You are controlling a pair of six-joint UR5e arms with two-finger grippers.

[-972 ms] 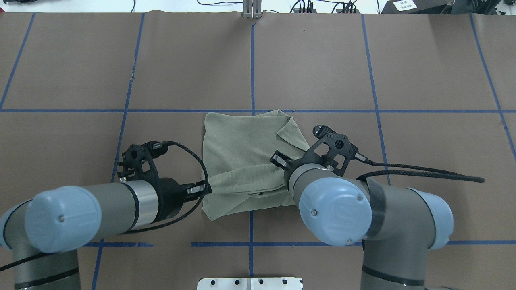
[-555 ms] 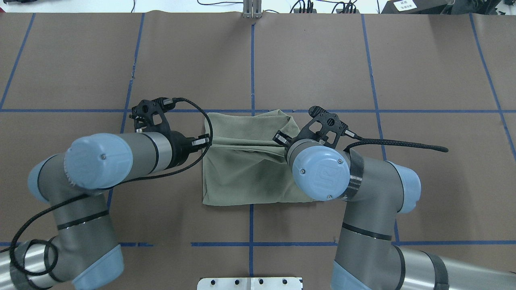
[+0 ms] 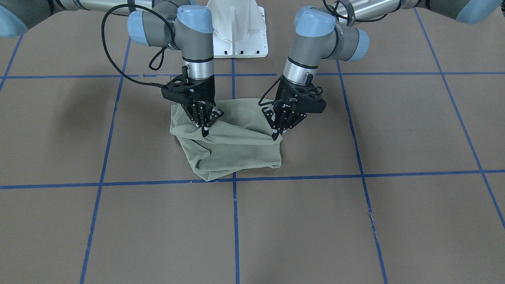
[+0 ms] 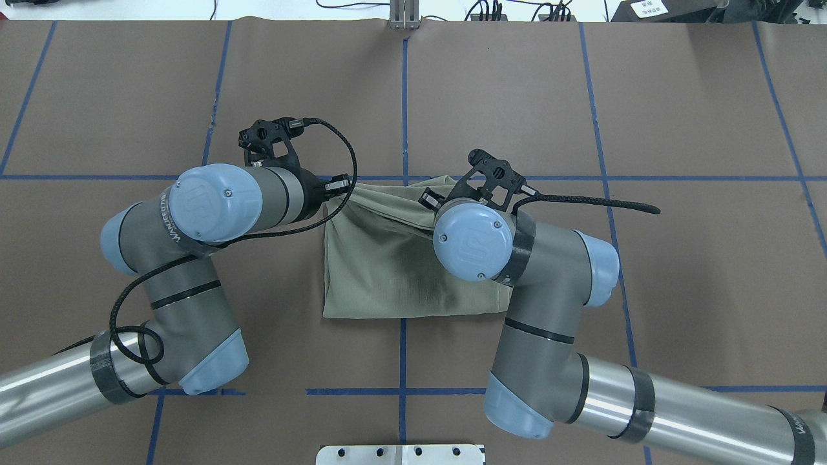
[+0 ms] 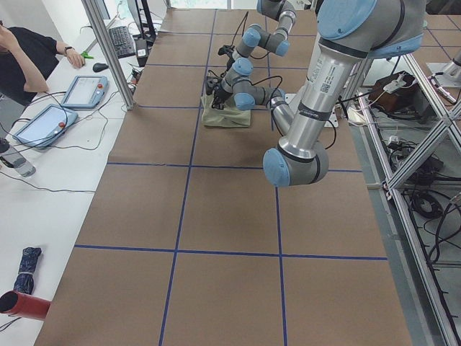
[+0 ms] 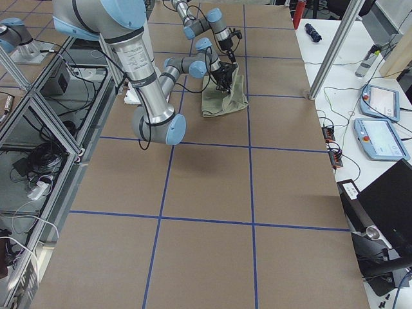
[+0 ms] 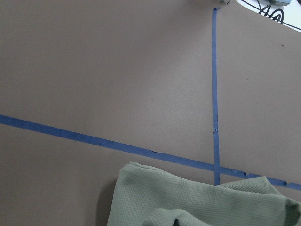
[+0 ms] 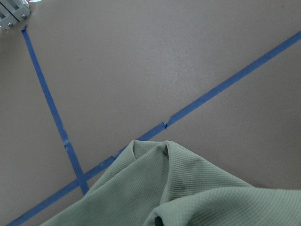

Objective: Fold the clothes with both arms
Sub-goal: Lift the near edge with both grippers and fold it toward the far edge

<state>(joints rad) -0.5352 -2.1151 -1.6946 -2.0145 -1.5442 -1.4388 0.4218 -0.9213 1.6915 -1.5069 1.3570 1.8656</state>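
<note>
Over the last second the left gripper (image 3: 276,135) and right gripper (image 3: 204,132) carried the shirt (image 3: 236,154)'s near hem across to its far edge. Each is still pinched tight on a hem corner, low over the cloth. The shirt sits mid-tabletop (image 3: 355,221), its far edge at the blue tape line (image 3: 394,174). The half-fold looks almost laid, so release is likely next.

Find shirt (image 4: 387,278) mid-surface (image 4: 678,97), straddling centre tape line (image 4: 404,116), far edge just beside cross tape line (image 4: 678,178). Find left pincer (image 3: 277,133) at left end of that edge, right pincer (image 3: 204,129) toward its right end, pedestal (image 3: 236,35) behind both.
</note>
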